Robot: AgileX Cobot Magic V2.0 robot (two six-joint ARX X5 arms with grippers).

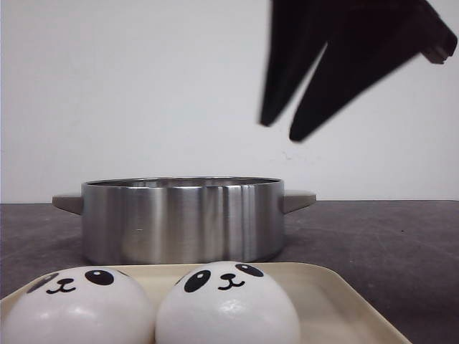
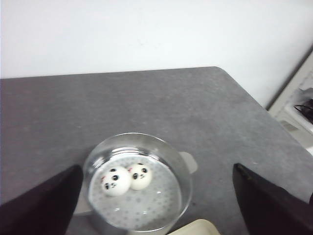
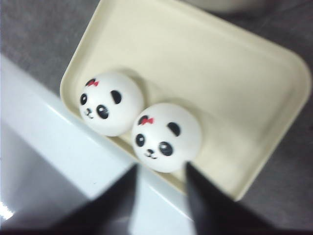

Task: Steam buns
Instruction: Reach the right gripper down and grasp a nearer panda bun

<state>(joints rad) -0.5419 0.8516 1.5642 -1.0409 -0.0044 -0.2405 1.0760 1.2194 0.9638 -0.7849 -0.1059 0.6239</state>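
Two round white panda-face buns (image 2: 124,179) sit inside the shiny steel pot (image 1: 183,218), and two more (image 3: 139,123) wait on the cream plastic tray (image 3: 234,73) at 6 o'clock from it. The right gripper (image 3: 161,171) hangs open over the nearer tray bun, probably to pick it up. The left gripper (image 2: 156,196) is open wide above the pot, holding nothing.

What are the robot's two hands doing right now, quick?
Left gripper: open, empty, above the pot.
Right gripper: open, empty, above a bun on the tray.
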